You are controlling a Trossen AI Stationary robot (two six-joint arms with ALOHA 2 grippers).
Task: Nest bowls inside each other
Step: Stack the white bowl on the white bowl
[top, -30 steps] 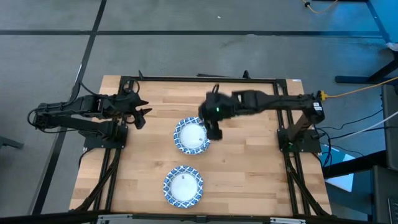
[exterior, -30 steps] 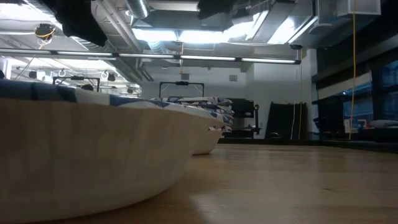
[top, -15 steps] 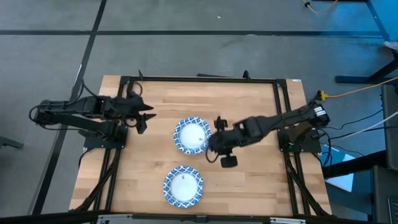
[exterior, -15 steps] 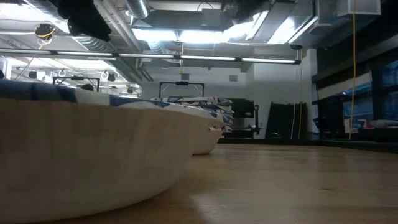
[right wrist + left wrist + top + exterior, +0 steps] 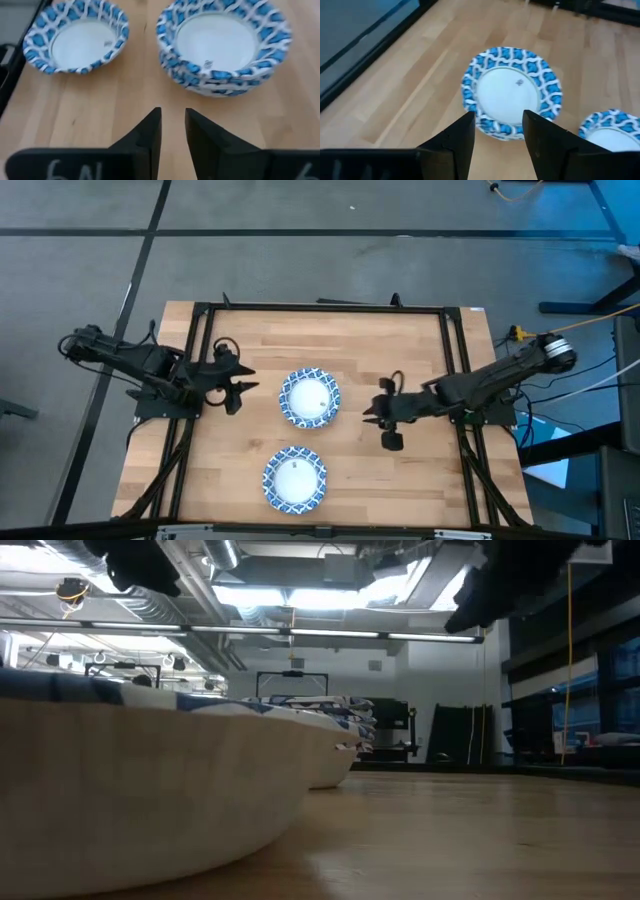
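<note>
Bowls sit in two places from above: a nested stack point(image 5: 310, 398) mid-table and a single bowl point(image 5: 296, 479) nearer the front edge, apart, awaiting pickup. My right gripper point(image 5: 385, 416) hangs beside the stack, my left gripper point(image 5: 236, 383) on its other side. At table level the near bowl blocks most of the stack. My wrist cameras show both grippers empty, fingers parted; layers are hard to count.

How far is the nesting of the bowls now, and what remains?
Mostly done: a nested stack of blue-and-white patterned bowls stands mid-table. Nothing is in hand; the left gripper and right gripper flank it, both empty. Left: one single blue-and-white bowl near the table's front edge, not yet nested.
</note>
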